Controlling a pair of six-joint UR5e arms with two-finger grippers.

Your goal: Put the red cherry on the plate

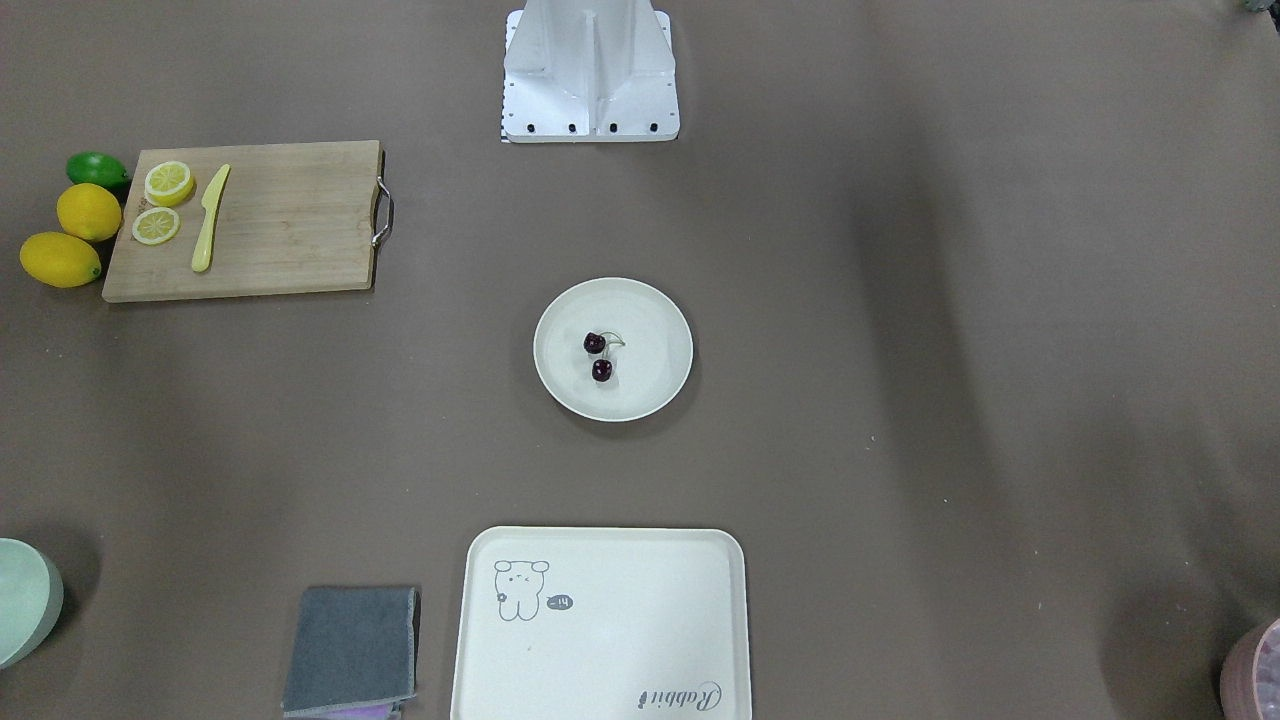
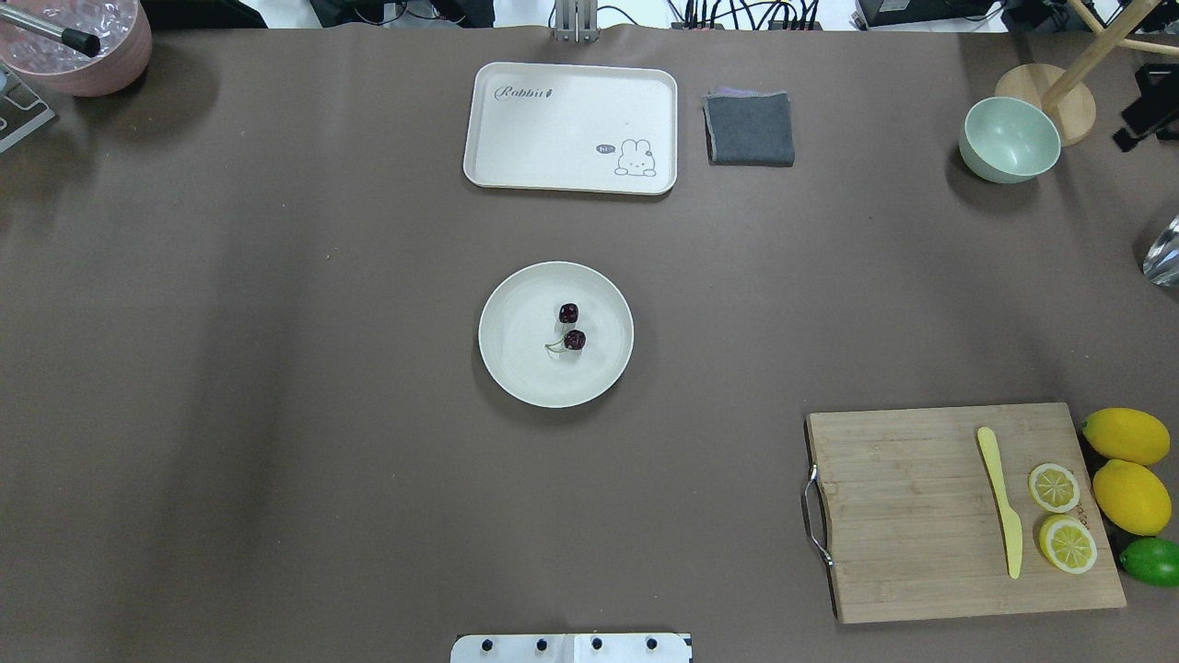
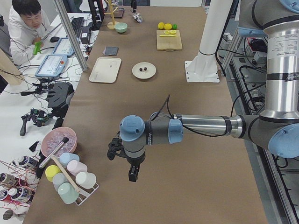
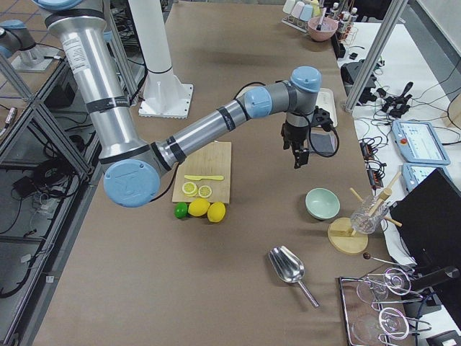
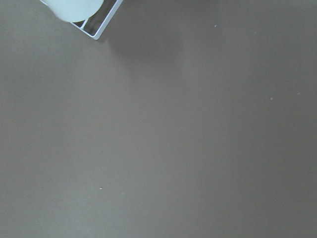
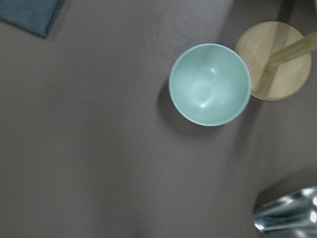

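The red cherry (image 1: 600, 356) (image 2: 572, 328), a pair of dark maroon fruits on a pale stem, lies inside the round cream plate (image 1: 565, 390) (image 2: 516, 368) at the table's middle. In the exterior left view the plate (image 3: 138, 73) is small and far away. My left gripper (image 3: 132, 176) hangs high over the table's left end, far from the plate; whether it is open or shut I cannot tell. My right gripper (image 4: 299, 158) hovers high beyond the cutting board, above the green bowl's area; I cannot tell its state either. Part of my right gripper shows at the right edge of the overhead view.
A wooden cutting board (image 2: 912, 516) bears lemon slices and a yellow knife (image 2: 1000, 502), with lemons (image 2: 1128, 465) and a lime beside it. A bear tray (image 2: 571, 129), grey cloth (image 2: 750, 129), green bowl (image 2: 1009, 140) (image 6: 210, 84), pink bowl (image 2: 78, 46) and cup rack (image 3: 70, 179) line the edges.
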